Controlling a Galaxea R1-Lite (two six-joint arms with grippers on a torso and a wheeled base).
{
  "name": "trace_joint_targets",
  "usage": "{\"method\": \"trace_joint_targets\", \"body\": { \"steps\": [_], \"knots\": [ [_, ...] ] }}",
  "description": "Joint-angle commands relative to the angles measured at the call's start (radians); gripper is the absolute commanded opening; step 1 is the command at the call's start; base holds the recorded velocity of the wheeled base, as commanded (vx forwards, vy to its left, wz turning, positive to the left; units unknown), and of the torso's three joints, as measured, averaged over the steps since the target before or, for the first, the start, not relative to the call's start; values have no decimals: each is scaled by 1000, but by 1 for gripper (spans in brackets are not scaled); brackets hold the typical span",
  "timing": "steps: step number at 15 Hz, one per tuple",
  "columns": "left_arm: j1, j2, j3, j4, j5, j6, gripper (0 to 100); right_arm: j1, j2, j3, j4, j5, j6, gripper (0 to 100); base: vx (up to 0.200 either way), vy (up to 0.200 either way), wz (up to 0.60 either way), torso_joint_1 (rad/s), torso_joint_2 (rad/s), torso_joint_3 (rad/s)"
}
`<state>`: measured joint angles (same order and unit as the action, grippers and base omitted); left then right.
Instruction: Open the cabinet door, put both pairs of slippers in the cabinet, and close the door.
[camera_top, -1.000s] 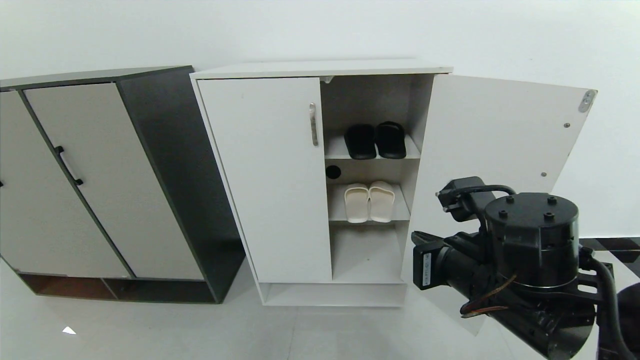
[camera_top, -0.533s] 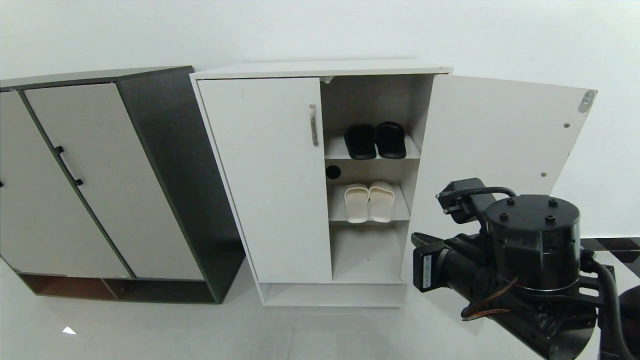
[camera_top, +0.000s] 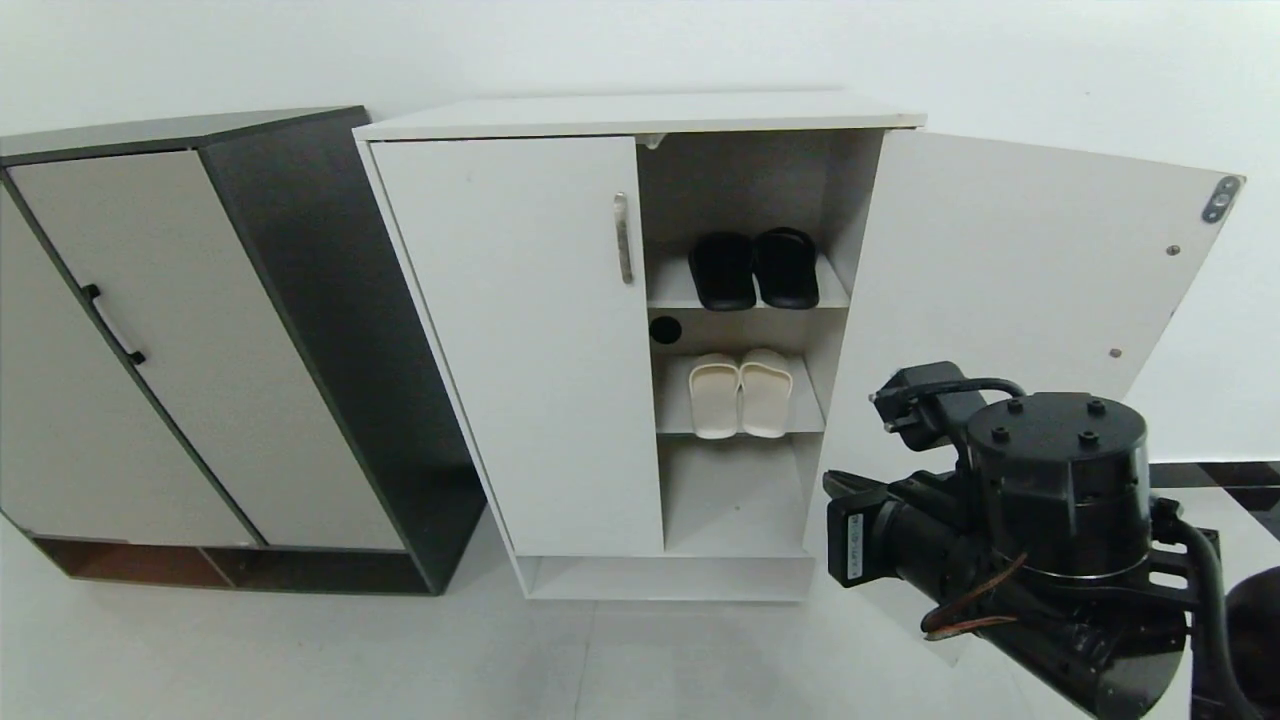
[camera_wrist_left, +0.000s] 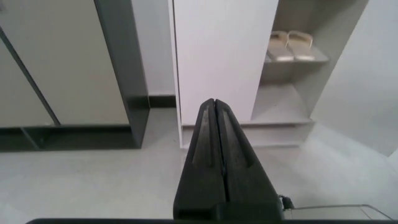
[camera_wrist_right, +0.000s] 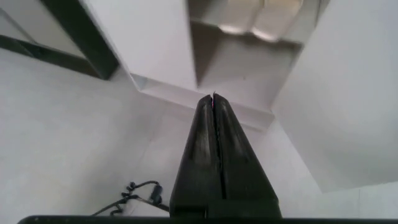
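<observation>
My head view has closed in on the cabinet (camera_top: 520, 340), black slippers (camera_top: 755, 268) on its upper shelf (camera_top: 680, 295), white slippers (camera_top: 740, 393) below. With the left claw (camera_wrist_left: 215, 102) and right claw (camera_wrist_right: 214, 96) each pressed together and empty, I judge the open door (camera_top: 1000, 260) next needs pushing shut.

The head camera stands high and well back, facing the white cabinet (camera_top: 520, 340) and tilted down, so the cabinet sits mid-frame with floor (camera_top: 300, 660) below it. The left wrist camera looks low and forward along the left gripper (camera_wrist_left: 215, 106) at the cabinet's lower half. The right wrist camera is nearer and peers steeply down past the right gripper (camera_wrist_right: 213, 99) at the cabinet's foot. All three share the open bay holding the cream slippers (camera_top: 740, 395).
</observation>
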<state>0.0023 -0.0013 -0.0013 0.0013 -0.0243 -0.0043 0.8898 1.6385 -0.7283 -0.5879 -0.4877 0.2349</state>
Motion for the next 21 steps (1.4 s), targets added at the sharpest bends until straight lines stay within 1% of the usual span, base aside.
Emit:
{"method": "trace_joint_targets", "body": {
  "steps": [1, 6, 10, 13, 21],
  "knots": [
    [1, 1, 0, -1, 0, 0, 0, 3, 1, 0, -3, 0, 0, 0, 0, 0, 0, 242, -320, -290],
    [1, 1, 0, -1, 0, -2, 0, 3, 0, 1, -3, 0, 0, 0, 0, 0, 0, 203, -599, -217],
    [1, 1, 0, -1, 0, 0, 0, 3, -2, 1, -3, 0, 0, 0, 0, 0, 0, 133, -477, -233],
    [1, 1, 0, -1, 0, -2, 0, 3, -2, 1, -3, 0, 0, 0, 0, 0, 0, 367, -473, -242],
    [1, 1, 0, -1, 0, 0, 0, 3, 0, 3, -3, 0, 0, 0, 0, 0, 0, 271, -511, -253]
  ]
}}
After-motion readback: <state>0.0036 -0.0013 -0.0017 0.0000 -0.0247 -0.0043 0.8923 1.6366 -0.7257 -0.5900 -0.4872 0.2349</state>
